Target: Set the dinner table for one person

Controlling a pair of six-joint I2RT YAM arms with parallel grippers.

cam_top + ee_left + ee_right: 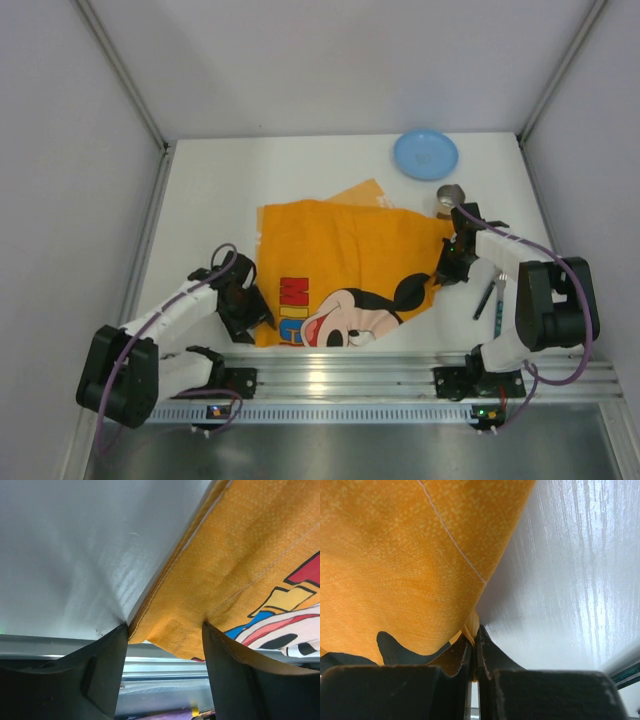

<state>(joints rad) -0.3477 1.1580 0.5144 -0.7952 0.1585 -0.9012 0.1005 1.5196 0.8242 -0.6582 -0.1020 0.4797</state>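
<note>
Top view: white tabletop is rigid, fixed and smooth, with nothing to grip. Orange Mickey placemat lies mid-tabletop, likely soft and light, best taken by its corners.
Left wrist: left tool wide, straddling the placemat's corner, bare tabletop just beside.
Right wrist: right tool pinched on the placemat's edge, tabletop underneath.

A placemat lies mid dinner table, reaching the near edge. A plate sits by the far right corner, with a cup just nearer. Cutlery lies between the placemat and the right edge.
</note>
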